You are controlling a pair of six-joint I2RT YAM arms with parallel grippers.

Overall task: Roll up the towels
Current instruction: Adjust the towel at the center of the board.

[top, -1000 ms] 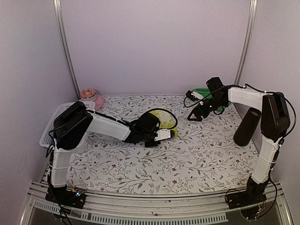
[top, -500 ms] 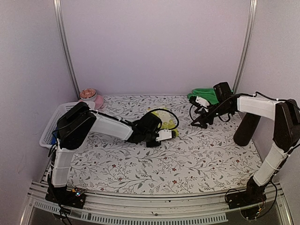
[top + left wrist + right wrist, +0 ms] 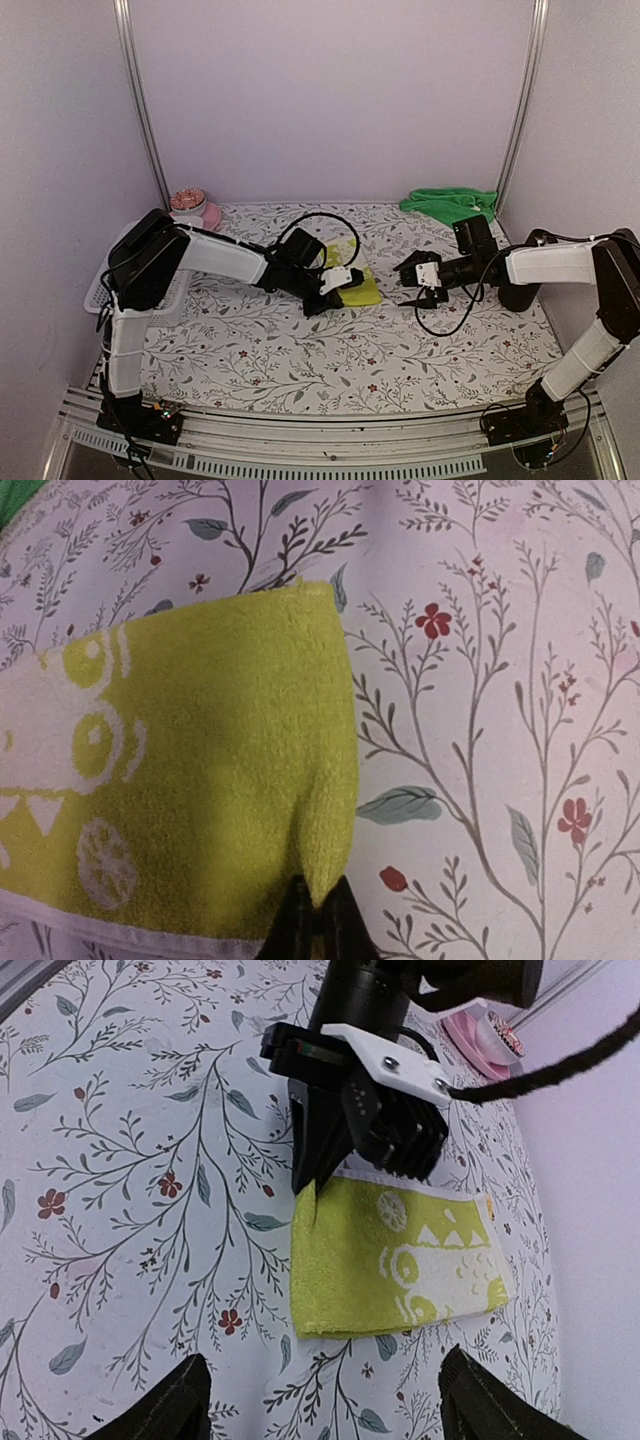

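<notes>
The yellow-lime towel [image 3: 362,290], printed with pale citrus slices and triangles, is seen lying flat near the centre of the floral table [image 3: 300,350], one corner pinched by the tightly closed left gripper [image 3: 315,925]. At its 3 o'clock, the right gripper [image 3: 408,284] is spread wide and empty. The green towel [image 3: 450,203] is bunched at the table's 1 o'clock.

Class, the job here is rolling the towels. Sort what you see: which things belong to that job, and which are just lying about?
Belongs to the job:
- yellow-lime towel
- green towel

Just lying about:
- pink bowl
- white mesh basket
</notes>
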